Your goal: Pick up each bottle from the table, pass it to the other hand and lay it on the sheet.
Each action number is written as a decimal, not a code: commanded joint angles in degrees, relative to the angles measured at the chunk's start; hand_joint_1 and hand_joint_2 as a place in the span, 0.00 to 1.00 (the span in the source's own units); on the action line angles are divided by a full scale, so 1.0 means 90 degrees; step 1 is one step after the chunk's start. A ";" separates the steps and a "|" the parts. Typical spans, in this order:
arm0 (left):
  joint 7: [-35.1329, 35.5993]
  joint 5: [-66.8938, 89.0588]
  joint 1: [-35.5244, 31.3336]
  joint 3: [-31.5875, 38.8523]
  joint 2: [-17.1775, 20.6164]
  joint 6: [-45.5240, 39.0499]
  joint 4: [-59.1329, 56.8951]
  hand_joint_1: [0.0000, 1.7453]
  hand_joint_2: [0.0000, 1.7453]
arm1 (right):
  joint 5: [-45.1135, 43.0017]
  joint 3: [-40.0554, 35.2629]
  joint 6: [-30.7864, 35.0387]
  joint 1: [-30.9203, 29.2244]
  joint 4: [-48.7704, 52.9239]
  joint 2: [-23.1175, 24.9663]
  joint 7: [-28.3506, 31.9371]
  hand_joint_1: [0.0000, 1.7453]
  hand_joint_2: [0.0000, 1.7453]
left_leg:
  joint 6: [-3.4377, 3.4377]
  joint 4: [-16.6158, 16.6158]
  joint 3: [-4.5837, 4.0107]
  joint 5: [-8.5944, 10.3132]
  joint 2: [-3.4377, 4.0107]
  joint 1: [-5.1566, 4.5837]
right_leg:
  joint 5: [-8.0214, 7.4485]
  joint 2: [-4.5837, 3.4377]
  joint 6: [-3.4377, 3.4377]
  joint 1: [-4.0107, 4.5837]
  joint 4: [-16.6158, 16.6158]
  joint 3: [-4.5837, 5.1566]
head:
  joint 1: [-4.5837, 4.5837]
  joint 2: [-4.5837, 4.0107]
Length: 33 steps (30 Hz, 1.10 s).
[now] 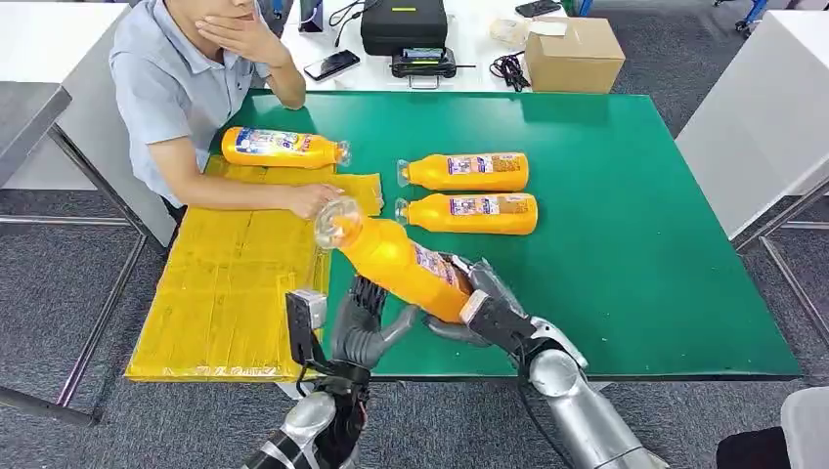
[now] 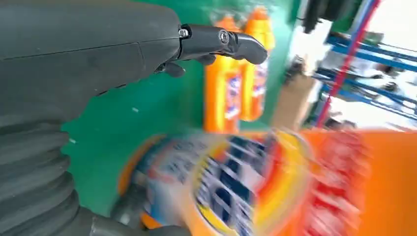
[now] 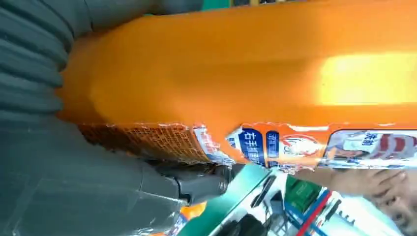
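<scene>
The right hand [image 1: 479, 298] grips a tilted orange detergent bottle [image 1: 401, 262] above the green table [image 1: 635, 244], the left hand [image 1: 367, 327] spread just beside it, while 1 bottle [image 1: 283, 148] lies on the yellow sheet [image 1: 225, 293].

Lab workspace, green table [image 1: 626, 244], cardboard box [image 1: 574, 54], equipment case [image 1: 404, 24]

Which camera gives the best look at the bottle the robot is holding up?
The head view: the held bottle shows whole there, tilted, gripped at its base by the right hand. The right wrist view shows only its orange side and label, very close; the left wrist view shows it blurred.
</scene>
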<state>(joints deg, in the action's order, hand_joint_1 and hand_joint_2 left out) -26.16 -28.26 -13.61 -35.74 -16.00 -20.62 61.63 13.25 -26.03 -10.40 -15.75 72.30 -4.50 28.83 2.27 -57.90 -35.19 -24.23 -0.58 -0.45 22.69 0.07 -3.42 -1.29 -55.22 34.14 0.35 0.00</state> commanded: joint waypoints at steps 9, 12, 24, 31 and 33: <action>-0.0359 -0.0155 0.0231 -0.0007 0.0425 0.0838 0.1218 0.00 1.00 | -0.0027 -0.0798 -0.0181 -0.0706 -0.1160 0.0144 0.0009 1.00 1.00 | -0.0017 0.0000 0.0025 -0.0012 0.0021 0.0010 | 0.0005 -0.0018 0.0020 0.0011 0.0003 -0.0022 | 0.0000 0.0000; -0.0376 -0.0167 0.0255 0.0027 0.0431 0.0873 0.1309 0.00 1.00 | -0.0048 -0.0823 -0.0196 -0.0715 -0.1190 0.0169 0.0015 1.00 1.00 | -0.0017 0.0000 0.0027 -0.0015 0.0025 0.0010 | 0.0006 -0.0022 0.0020 0.0011 0.0002 -0.0022 | 0.0000 0.0000; -0.0365 -0.0164 -0.0007 -0.0035 0.0320 0.0899 0.0879 1.00 1.00 | 0.0046 -0.1153 -0.0240 -0.0758 -0.1426 0.0244 0.0079 1.00 1.00 | -0.0018 0.0000 0.0032 -0.0013 0.0013 0.0011 | 0.0009 -0.0009 0.0022 0.0012 0.0003 -0.0029 | 0.0000 0.0000; -0.0266 -0.0197 -0.0122 -0.0055 0.0278 0.0952 0.0724 0.78 1.00 | 0.0132 -0.1345 -0.0239 -0.0758 -0.1549 0.0278 0.0125 1.00 1.00 | -0.0018 -0.0002 0.0030 -0.0014 0.0009 0.0014 | 0.0010 -0.0005 0.0021 0.0015 0.0003 -0.0029 | 0.0000 0.0000; -0.0266 -0.0197 -0.0122 -0.0055 0.0278 0.0952 0.0724 0.78 1.00 | 0.0132 -0.1345 -0.0239 -0.0758 -0.1549 0.0278 0.0125 1.00 1.00 | -0.0010 0.0002 0.0014 -0.0004 0.0003 0.0006 | 0.0004 -0.0001 0.0012 0.0007 0.0003 -0.0011 | 0.0000 0.0000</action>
<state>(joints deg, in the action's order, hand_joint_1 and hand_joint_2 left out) -29.22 -30.10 -10.85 -34.12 -14.10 -12.70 71.91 13.84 -33.42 -12.17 -20.21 63.98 -2.62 30.05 2.27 -57.90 -35.20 -24.22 -0.59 -0.46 22.69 0.07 -3.42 -1.30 -55.22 34.17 0.35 0.00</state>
